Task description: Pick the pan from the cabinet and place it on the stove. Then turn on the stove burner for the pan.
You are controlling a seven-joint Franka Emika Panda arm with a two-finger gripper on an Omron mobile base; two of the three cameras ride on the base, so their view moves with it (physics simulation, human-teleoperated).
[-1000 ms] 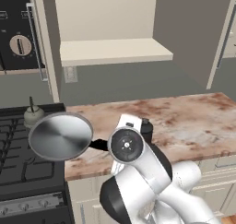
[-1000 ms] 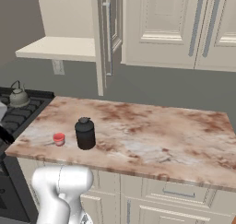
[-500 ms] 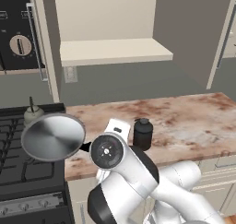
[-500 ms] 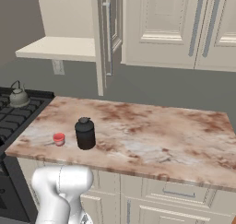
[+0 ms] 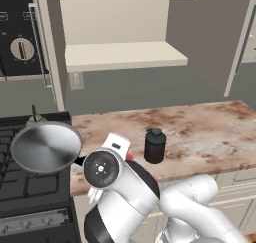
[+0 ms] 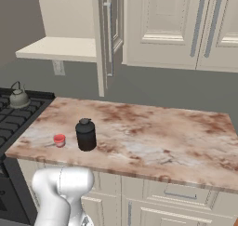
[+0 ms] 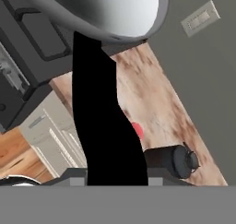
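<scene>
Steel pan [image 5: 46, 147] held by handle in gripper [image 7: 110, 174], above stove [image 5: 20, 187]. Keep level; lower centred onto grate.

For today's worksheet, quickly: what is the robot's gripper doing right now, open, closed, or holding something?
Gripper: closed on the pan's black handle, carrying the pan above the stove.
</scene>
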